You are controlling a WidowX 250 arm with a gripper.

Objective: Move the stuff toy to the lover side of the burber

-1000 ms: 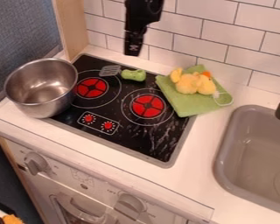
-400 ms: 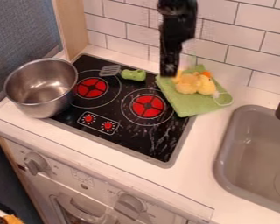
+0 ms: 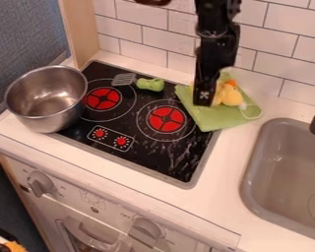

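Nearest you, two knobs sit on the toy oven's front (image 3: 94,204), under the white tabletop (image 3: 229,197). The grey sink (image 3: 252,197) is at the right of the view. Behind the oven's front edge lies the black cooktop (image 3: 137,157), with the steel pot (image 3: 38,113) over its left edge. Farther back, your yellow stuffed toy (image 3: 233,97) lies on the green cloth (image 3: 216,118), beyond the right burner (image 3: 165,119). The gripper (image 3: 203,101) partly hides the toy; you cannot tell whether its jaws are apart or together.
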